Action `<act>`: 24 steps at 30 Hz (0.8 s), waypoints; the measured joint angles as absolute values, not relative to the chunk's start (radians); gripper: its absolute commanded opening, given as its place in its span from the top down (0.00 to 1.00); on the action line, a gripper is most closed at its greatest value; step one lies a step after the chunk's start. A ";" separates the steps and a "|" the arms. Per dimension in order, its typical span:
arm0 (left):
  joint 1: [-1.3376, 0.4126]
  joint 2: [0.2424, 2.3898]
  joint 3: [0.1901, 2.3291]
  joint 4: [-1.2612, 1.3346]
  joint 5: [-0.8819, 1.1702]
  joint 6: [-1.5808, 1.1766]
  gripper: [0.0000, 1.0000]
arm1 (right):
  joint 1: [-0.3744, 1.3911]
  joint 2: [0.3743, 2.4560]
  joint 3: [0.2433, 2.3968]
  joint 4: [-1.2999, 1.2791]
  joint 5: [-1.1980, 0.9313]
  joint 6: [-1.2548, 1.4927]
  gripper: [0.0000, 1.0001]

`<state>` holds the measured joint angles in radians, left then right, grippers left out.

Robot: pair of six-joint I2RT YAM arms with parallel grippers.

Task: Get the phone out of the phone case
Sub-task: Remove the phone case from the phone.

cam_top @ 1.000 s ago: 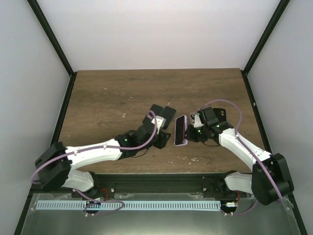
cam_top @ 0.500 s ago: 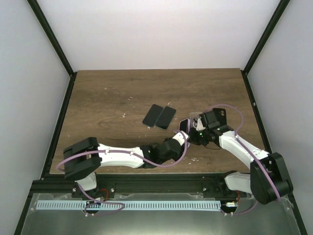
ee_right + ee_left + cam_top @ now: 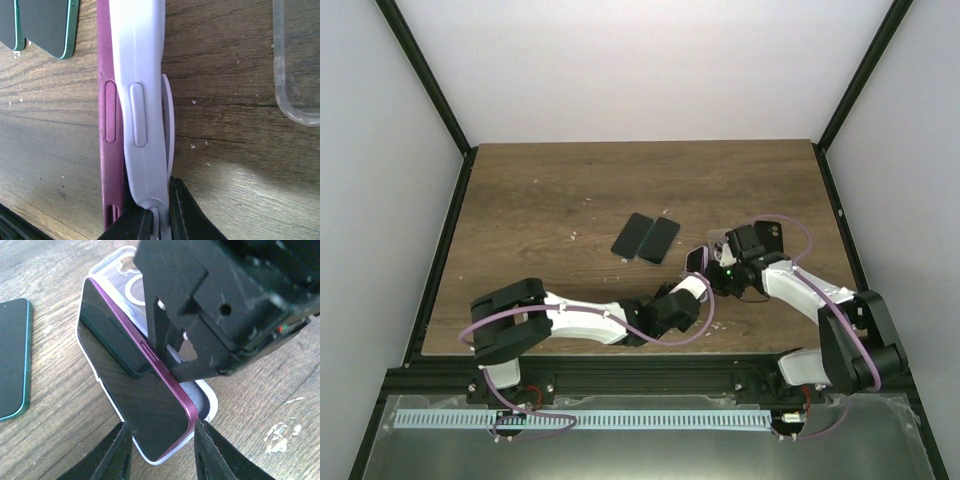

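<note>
The phone (image 3: 135, 405), magenta-edged with a dark screen, lies partly lifted out of its pale lilac phone case (image 3: 212, 405). My left gripper (image 3: 161, 432) comes at it from the near end. Its jaws stand apart, one on each side of the phone's near corner, very close to it. In the right wrist view the phone (image 3: 107, 125) and the phone case (image 3: 142, 100) stand on edge side by side. My right gripper (image 3: 161, 212) is shut on the case's wall. From above, the phone (image 3: 696, 258) sits between the left gripper (image 3: 692, 285) and the right gripper (image 3: 710, 265).
Two dark spare phones (image 3: 631, 234) (image 3: 658, 240) lie side by side on the wooden table just left of the work. A clear empty case (image 3: 300, 60) lies to the right of the held case. Black frame posts bound the table's sides.
My left arm has swung from the spare phones round to the phone's near end, and its jaws have narrowed round the phone's corner. The right gripper has kept its hold.
</note>
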<state>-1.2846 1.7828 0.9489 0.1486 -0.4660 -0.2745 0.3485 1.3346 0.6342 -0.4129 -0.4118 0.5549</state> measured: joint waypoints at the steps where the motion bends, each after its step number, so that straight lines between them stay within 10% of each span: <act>1: -1.285 1.791 0.950 0.149 -0.467 -0.271 0.65 | 0.345 1.340 0.636 -0.413 -0.415 0.554 0.99; 24: -1.290 1.909 1.043 0.133 -0.555 -0.208 0.80 | 0.339 1.362 0.646 -0.389 -0.436 0.540 0.99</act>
